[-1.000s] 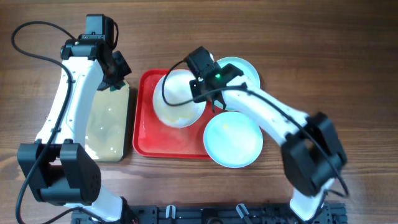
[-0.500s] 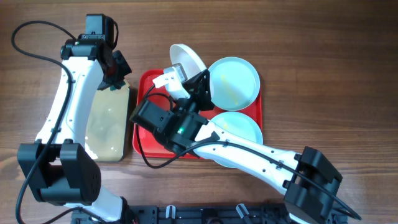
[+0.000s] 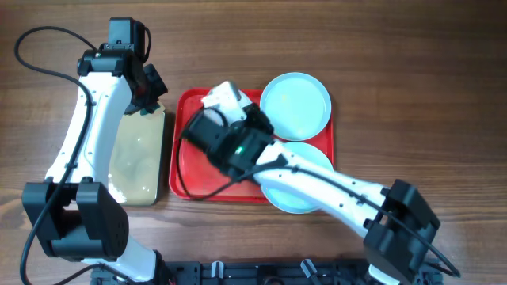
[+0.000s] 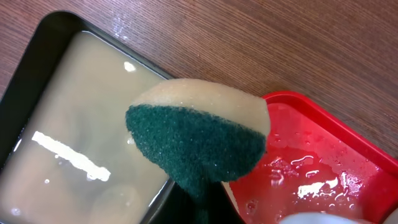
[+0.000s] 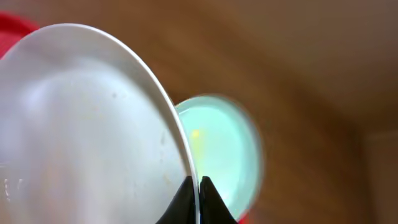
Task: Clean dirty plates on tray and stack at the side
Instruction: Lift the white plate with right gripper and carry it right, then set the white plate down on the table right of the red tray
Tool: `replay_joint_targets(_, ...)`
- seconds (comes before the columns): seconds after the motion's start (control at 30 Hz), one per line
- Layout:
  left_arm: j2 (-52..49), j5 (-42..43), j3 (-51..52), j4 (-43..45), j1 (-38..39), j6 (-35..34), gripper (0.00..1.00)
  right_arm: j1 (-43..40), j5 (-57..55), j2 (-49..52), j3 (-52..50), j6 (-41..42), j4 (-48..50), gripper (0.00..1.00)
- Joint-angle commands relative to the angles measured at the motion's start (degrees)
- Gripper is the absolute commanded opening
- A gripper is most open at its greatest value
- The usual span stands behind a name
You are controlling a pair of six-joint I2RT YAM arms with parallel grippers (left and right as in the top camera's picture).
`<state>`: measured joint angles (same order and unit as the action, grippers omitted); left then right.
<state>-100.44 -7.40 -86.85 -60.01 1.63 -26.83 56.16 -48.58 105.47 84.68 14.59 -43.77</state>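
Observation:
My right gripper [image 3: 235, 113] is shut on the rim of the white plate [image 3: 221, 96] and holds it tilted on edge above the back left of the red tray [image 3: 190, 176]. In the right wrist view the white plate [image 5: 93, 124] fills the left side, with the jaws [image 5: 196, 186] pinching its rim. One pale blue plate [image 3: 295, 103] lies at the tray's back right and also shows in the right wrist view [image 5: 227, 155]. The second blue plate [image 3: 295, 203] lies at the front right, partly hidden under my right arm. My left gripper [image 3: 149, 99] is shut on a green and yellow sponge [image 4: 199, 137].
A black-rimmed tray of beige liquid [image 3: 139, 162] stands left of the red tray, and the sponge hangs over the gap between them. It also shows in the left wrist view [image 4: 68, 143]. The red tray's floor [image 4: 323, 165] is wet. Brown wooden table all round.
My right arm lifted the white plate off the tray's left part and turned it up on edge over the back left. The left arm has not moved.

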Motion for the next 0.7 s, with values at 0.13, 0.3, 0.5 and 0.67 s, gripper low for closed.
replay_joint_targets(0.13,0.15,0.35,-0.15,-0.7,-0.37,0.9,0.04,-25.53,48.5,-11.74,1.09,3.63,-0.79,0.04)
replay_joint_targets(0.3,0.15,0.35,-0.15,-0.04,-0.37,0.92,0.04,-48.28,61.16,-13.0,0.57,3.58,-6.99,0.04)
replay_joint_targets(0.5,0.15,1.88,-0.15,0.02,-0.37,0.92,0.04,-70.16,58.73,-13.0,-6.12,3.65,-8.83,0.04)
replay_joint_targets(0.67,0.15,2.05,-0.15,0.61,-0.37,0.92,0.04,-79.1,49.4,-13.0,-16.02,5.18,-4.85,0.04)
